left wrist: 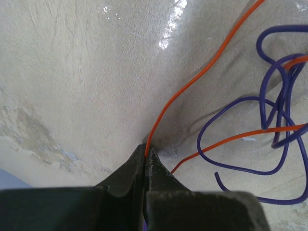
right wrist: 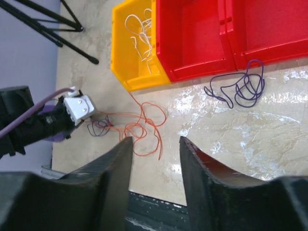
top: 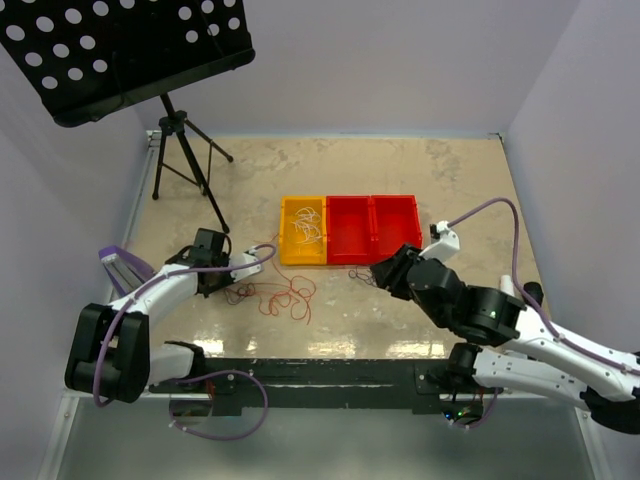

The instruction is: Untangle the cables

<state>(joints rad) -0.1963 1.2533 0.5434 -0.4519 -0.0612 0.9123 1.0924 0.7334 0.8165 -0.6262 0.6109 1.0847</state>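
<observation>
While the cables (top: 285,295) sprawl on the desk (top: 400,320) below the yellow bin (top: 283,235), the left end effector (left wrist: 147,151) is clamped on an orange strand (left wrist: 192,82), probably limp and light, best pinched near a free end, and the right end effector (right wrist: 154,142) stands apart, short of a purple coil (right wrist: 240,86).

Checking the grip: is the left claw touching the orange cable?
Touching. The left wrist view shows the left claw shut on the orange cable, pinched between its tips.
</observation>
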